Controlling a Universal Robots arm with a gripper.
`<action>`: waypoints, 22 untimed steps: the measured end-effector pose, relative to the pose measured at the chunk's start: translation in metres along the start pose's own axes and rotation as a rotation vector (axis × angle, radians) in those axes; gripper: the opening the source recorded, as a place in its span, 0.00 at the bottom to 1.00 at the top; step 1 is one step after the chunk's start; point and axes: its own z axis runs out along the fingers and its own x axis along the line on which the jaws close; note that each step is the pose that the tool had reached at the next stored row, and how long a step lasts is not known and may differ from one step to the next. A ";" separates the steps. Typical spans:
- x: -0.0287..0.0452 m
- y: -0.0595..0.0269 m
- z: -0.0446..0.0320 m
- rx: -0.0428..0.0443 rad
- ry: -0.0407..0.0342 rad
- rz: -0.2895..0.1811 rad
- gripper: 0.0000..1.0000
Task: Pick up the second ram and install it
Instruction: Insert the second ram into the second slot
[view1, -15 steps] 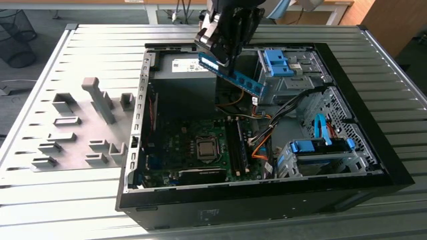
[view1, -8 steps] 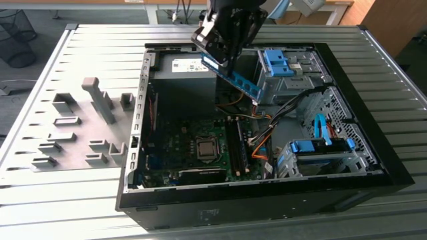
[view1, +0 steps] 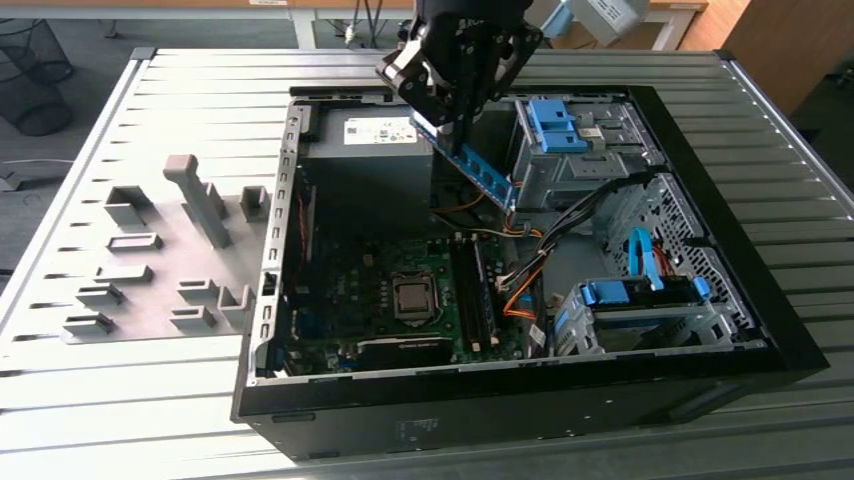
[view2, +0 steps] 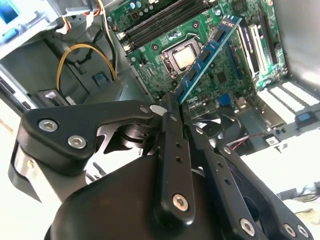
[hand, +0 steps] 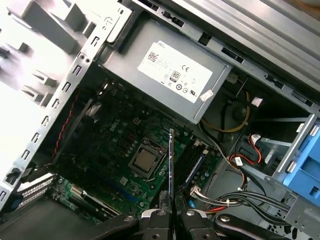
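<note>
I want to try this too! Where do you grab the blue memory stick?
Near the middle of its length, from above. The gripper pinches the second ram on its flat faces there, so the long contact edge hangs free above the motherboard.

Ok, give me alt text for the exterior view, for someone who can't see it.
A black gripper holds a blue ram stick tilted in the air above an open computer case lying on a metal table. Below it are the motherboard and grey power supply; grey plastic holder blocks sit on the table to the exterior view's left of the case.
</note>
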 end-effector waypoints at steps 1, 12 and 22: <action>0.0000 0.0000 0.0000 0.0000 0.0000 0.000 0.14; 0.0000 0.0000 0.0001 -0.0001 -0.0002 0.001 0.14; 0.0000 0.0000 0.0006 -0.0003 -0.0006 0.105 0.14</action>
